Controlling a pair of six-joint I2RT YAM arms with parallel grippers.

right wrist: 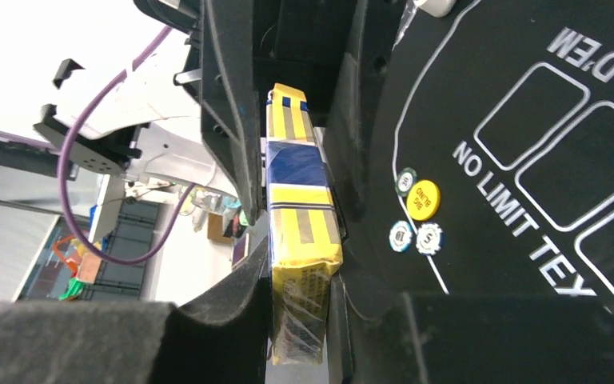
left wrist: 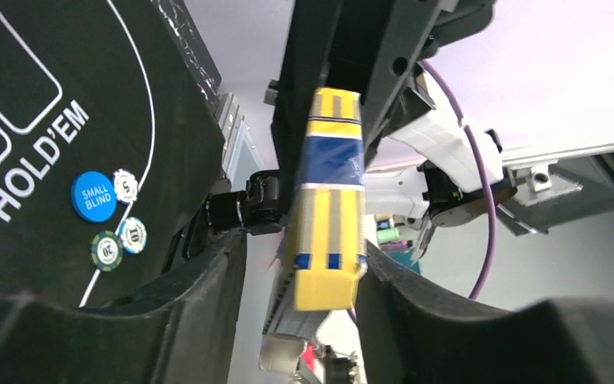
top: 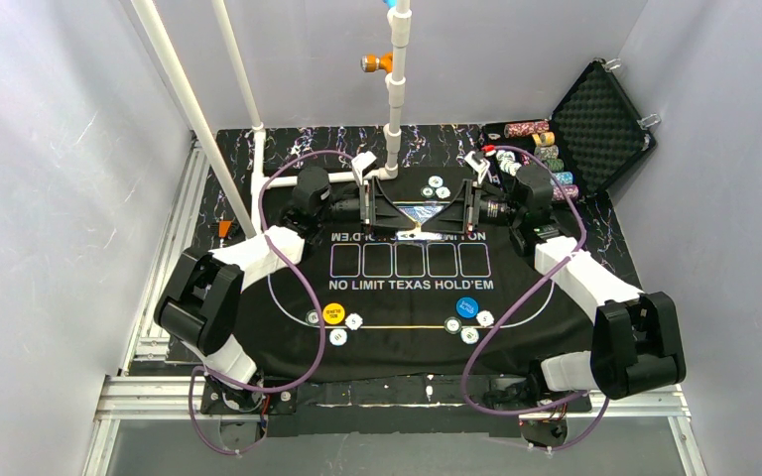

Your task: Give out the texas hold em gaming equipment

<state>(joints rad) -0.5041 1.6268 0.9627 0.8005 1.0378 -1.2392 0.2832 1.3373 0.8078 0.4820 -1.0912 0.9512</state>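
A yellow-and-blue card box (top: 419,218) is held above the far middle of the mat, between my two grippers, which face each other. My right gripper (right wrist: 300,296) is shut on one end of the box (right wrist: 296,208). My left gripper (left wrist: 304,280) stands around the other end of the box (left wrist: 329,200), with a gap on one side. A grey flap (left wrist: 300,328) hangs under that end. The yellow button disc (top: 333,314) and blue button disc (top: 468,308) each lie near the front with three chips beside them. No loose cards show.
Three chips (top: 435,186) lie behind the box. The open black foam-lined case (top: 595,124) stands at the far right, with stacks of chips (top: 546,154) beside it. A white pipe frame (top: 395,89) rises at the back. The mat (top: 407,283) has five printed card outlines.
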